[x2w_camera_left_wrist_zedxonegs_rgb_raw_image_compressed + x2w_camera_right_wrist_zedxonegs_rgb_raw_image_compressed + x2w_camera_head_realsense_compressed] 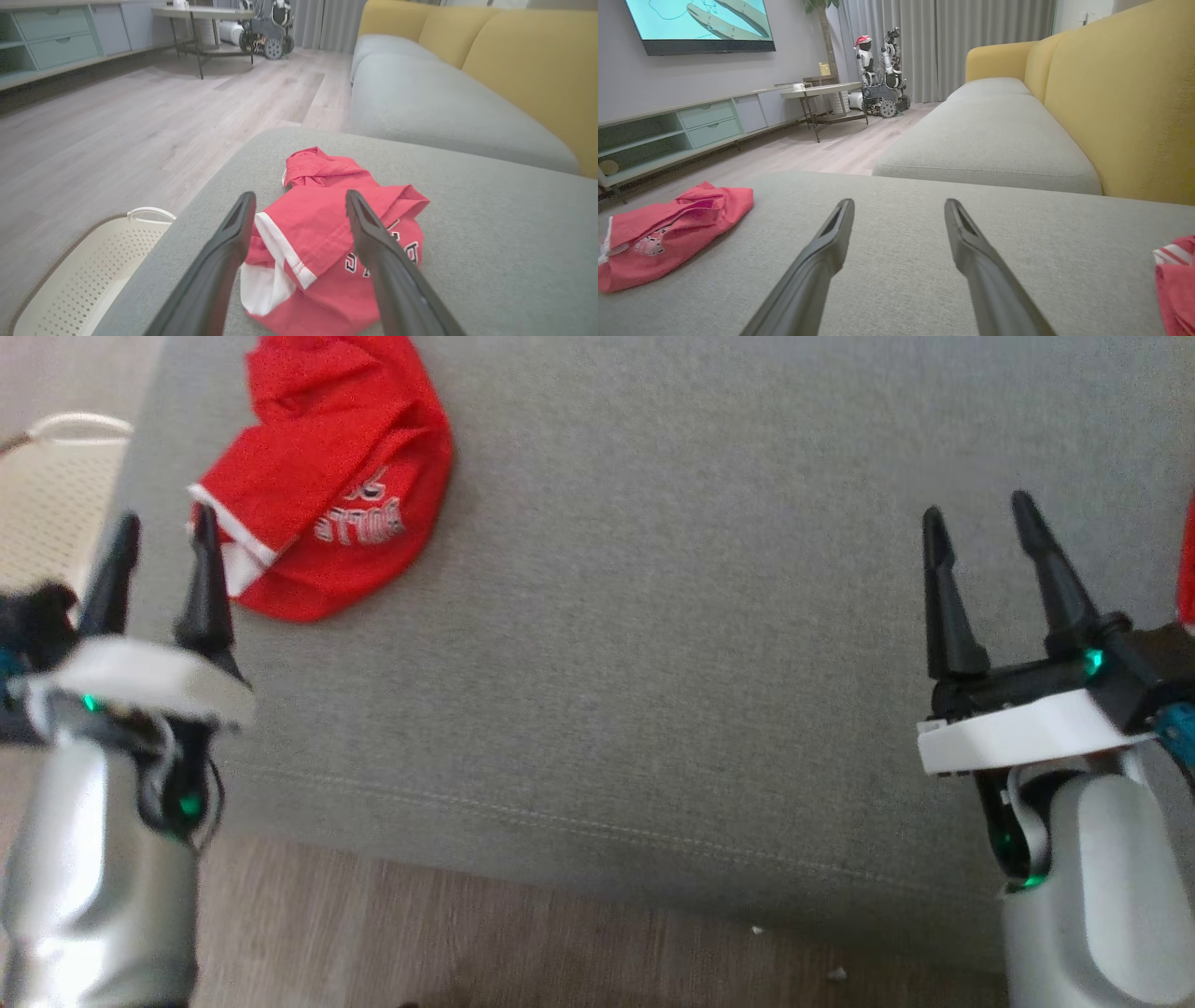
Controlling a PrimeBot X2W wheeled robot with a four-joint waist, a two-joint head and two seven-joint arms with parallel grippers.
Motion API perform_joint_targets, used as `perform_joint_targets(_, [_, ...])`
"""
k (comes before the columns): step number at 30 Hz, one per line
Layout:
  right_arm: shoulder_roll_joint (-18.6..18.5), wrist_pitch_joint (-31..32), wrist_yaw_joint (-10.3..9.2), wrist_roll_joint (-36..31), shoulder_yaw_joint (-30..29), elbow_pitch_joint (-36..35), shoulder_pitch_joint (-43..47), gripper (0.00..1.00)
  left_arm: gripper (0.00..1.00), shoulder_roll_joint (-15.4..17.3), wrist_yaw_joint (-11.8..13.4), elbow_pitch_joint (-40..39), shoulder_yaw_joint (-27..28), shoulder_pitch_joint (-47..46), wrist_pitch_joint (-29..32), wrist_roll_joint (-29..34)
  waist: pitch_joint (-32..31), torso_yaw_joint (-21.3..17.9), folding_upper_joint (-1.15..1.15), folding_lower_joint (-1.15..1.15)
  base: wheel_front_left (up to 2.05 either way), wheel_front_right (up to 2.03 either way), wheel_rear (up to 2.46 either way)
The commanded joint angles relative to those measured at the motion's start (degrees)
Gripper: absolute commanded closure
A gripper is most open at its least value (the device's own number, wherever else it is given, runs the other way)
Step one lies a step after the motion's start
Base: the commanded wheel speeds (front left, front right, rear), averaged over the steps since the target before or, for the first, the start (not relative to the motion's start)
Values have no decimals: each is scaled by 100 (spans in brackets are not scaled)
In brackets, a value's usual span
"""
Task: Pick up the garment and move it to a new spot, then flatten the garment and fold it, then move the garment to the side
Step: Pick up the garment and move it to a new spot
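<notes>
On the grey cushion (653,663), the red garment (336,476) lies crumpled at the far left, close to the cushion's edge. That edge is the main risk. A pull toward the left could slide the cloth off the cushion, down to the floor or into the basket (70,280) that stands just beside it.

The garment is bunched in several layers, with a white-trimmed hem turned up nearest the left gripper (165,518). A shallow pinch there would likely catch one layer only, so the rest would trail and drag, or the hem would slip free.

A second red cloth (1176,280) shows at the right edge, near the right gripper (977,506). That arm could snag it when it reaches across.

Both grippers have their fingers spread wide and hold nothing. The left one points at the garment, its fingertip close to the hem; whether it touches, I cannot tell. The right one hangs over bare cushion, well apart from the garment.

The basket is cream and perforated, and nothing shows in the part of it in view.
</notes>
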Motion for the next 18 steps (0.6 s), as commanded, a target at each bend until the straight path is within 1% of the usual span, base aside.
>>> perform_joint_targets(1, [7,32,36,-62,125,-282,-176,0,0,269,-23,-43,142,-337,95,-42,272,-198,0,0,0,0,0])
perform_joint_targets(3, [-15,83,36,-90,119,-406,-192,0,0,408,-27,301,47,-666,319,-47,410,-256,0,0,0,0,0])
perform_joint_targets(7, [-51,150,36,-143,187,-566,-212,0,0,574,-33,1019,-53,-1179,610,-188,574,-398,0,0,0,0,0])
perform_joint_targets(14, [-34,170,36,-154,194,-688,-251,0,0,888,-37,2068,-321,-1754,593,-196,695,-621,0,0,0,0,0])
perform_joint_targets(18, [-22,161,36,-151,175,-694,-263,0,0,949,-37,2499,-550,-1969,545,-265,727,-693,0,0,0,0,0])
